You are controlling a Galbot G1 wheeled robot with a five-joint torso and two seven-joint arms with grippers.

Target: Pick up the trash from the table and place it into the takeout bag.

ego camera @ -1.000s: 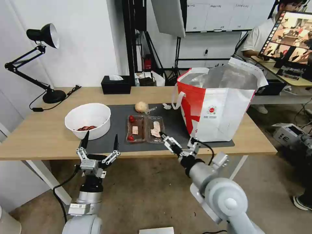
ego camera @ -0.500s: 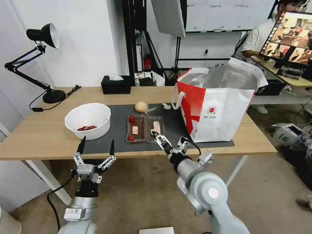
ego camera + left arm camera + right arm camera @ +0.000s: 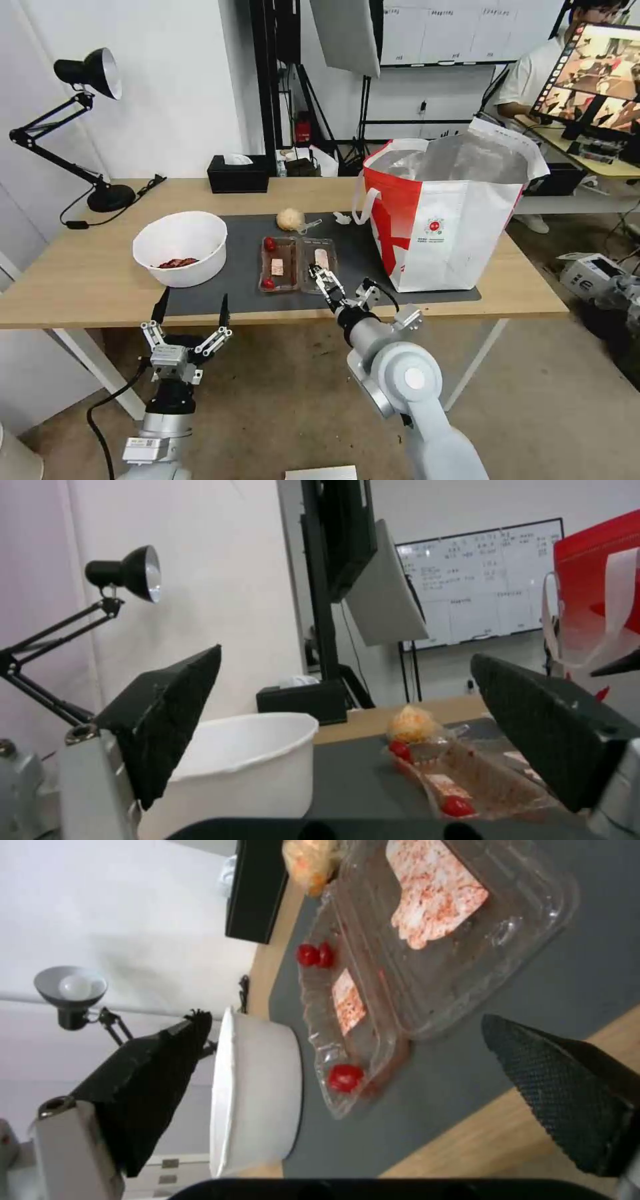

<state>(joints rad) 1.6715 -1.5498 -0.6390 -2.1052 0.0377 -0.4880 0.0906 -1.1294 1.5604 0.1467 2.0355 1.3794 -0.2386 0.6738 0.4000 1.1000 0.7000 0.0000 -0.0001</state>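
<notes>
On the table point(image 3: 87, 267) lies a dark grey mat point(image 3: 240, 293). A white bowl point(image 3: 180, 248) with reddish scraps sits at its left end. The clear two-compartment tray point(image 3: 298, 265) with food bits lies mid-mat, with a tan lump point(image 3: 289, 219), clear spoon point(image 3: 310, 225) and white scrap point(image 3: 342, 218) behind it. The takeout bag point(image 3: 447, 213) stands open at the right. My right gripper point(image 3: 338, 280) is open over the tray's near right corner point(image 3: 433, 965). My left gripper point(image 3: 193, 307) is held open, raised just in front of the table's front edge, before the bowl point(image 3: 247, 765).
A black desk lamp point(image 3: 87, 73) stands at the table's far left and a black tissue box point(image 3: 238, 173) at its back edge. Light stands rise behind the table. A desk with a monitor point(image 3: 593, 73) is at the far right.
My right gripper has swung left and forward along the table's front edge to the tray's near corner. My left gripper has sunk lower and drawn back from the table edge.
</notes>
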